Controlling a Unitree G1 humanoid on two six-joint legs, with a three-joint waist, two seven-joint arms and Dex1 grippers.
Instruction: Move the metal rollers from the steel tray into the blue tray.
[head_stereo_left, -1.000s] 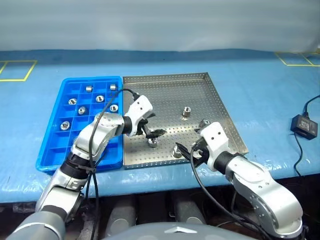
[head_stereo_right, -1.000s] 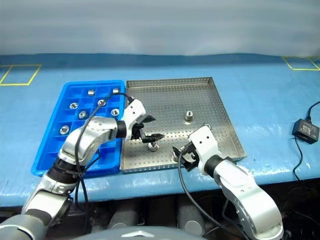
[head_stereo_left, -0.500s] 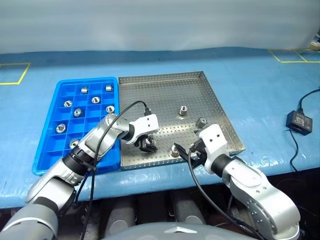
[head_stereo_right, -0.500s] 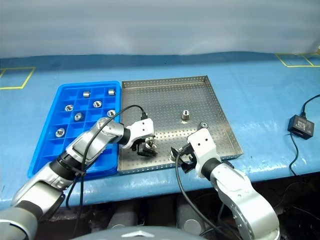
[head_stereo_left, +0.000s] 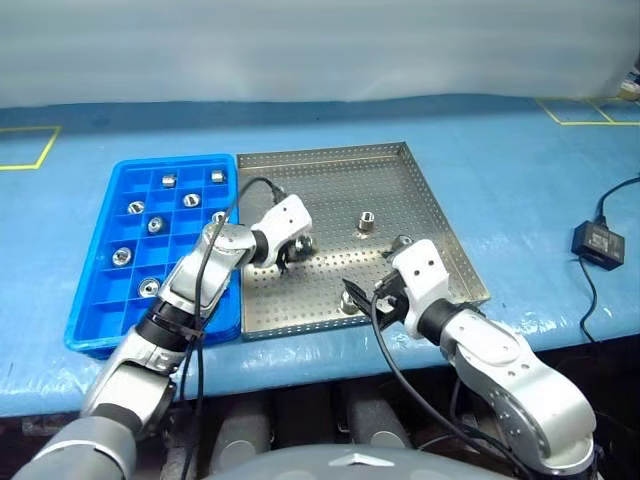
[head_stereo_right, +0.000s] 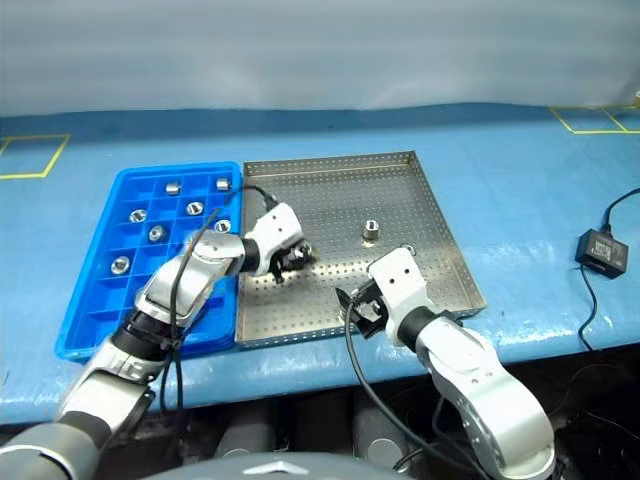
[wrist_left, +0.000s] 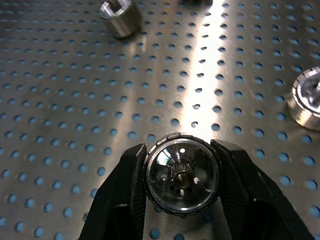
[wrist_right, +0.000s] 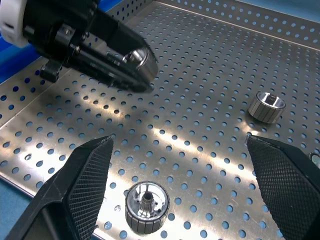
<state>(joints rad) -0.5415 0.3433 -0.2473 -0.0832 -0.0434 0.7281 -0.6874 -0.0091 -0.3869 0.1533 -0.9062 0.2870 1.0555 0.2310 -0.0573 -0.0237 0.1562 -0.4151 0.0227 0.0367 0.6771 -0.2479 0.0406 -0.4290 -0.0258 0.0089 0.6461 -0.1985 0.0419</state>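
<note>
Rollers are the story, and from the head camera one of them sits pinched in the left gripper (head_stereo_left: 291, 252), lifted just above the steel tray (head_stereo_left: 400, 160) near its left side, beside the blue tray (head_stereo_left: 90, 300). Several rollers already lie in the blue tray's upper compartments (head_stereo_left: 168, 181). Another roller (head_stereo_left: 367, 220) stands alone mid-tray, and one more (head_stereo_left: 349, 301) rests near the front rim, just ahead of the right gripper (head_stereo_left: 368, 298).

Over to the left wrist view: the two black fingers (wrist_left: 125, 185) press on opposite sides of the held roller (wrist_left: 182, 173), gripping its rounded wall. That is the risk here — a curved, shiny surface held at two narrow contacts could twist or squirt out during the swing toward the blue tray, dropping back onto the perforated floor or bouncing over the rim.

Right wrist view now: the right gripper's fingers (wrist_right: 82, 180) stand spread wide over the front roller (wrist_right: 146, 206), not touching it. The left gripper (wrist_right: 127, 65) hangs close ahead, so any hasty reach by the right arm could bump it and knock the held roller loose.
</note>
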